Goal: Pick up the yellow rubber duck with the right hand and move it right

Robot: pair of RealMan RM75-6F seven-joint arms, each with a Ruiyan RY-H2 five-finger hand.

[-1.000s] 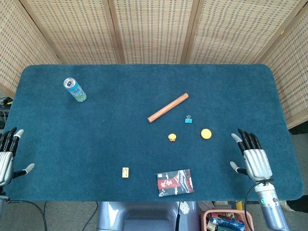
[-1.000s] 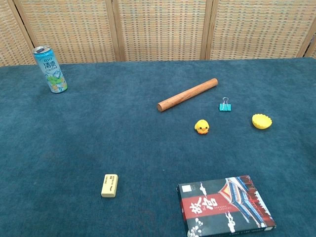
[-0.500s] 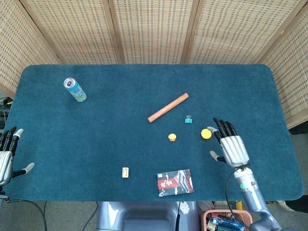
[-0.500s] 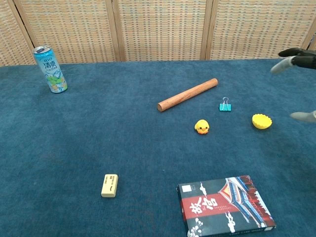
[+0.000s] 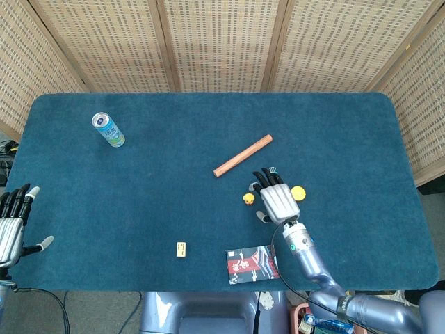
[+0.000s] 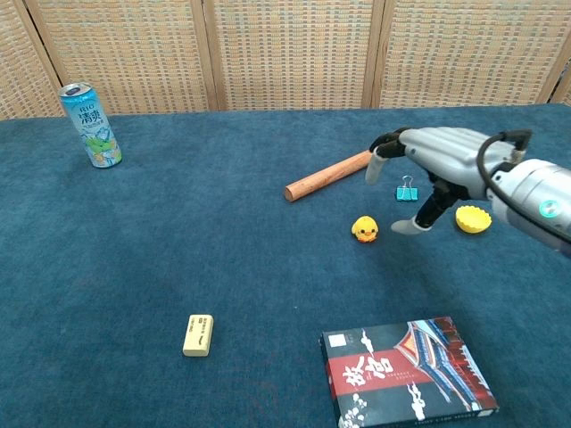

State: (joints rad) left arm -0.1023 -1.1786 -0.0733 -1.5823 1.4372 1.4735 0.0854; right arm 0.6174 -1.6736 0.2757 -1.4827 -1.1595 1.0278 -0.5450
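Reaching for the duck (image 6: pixel 363 230): right hand (image 5: pixel 277 200) hovers spread and empty just at the duck's 3 o'clock on the counter (image 5: pixel 139 188), so it should drop lower and shift toward 9 to close thumb and fingers around the body without knocking the clip (image 6: pixel 407 190) at 12 or the yellow cap (image 6: pixel 474 218) at 3. Only container is the can (image 6: pixel 91 126), upright at far 10 o'clock, contents not visible. Left hand (image 5: pixel 14 221) hovers spread, empty, at the 9 o'clock edge.

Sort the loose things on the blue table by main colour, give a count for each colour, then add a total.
Yellow or cream: 3: rubber duck, ridged cap, eraser
Teal: 2: can, binder clip
Brown: 1: wooden rod
Dark with red: 1: booklet
Total: 7
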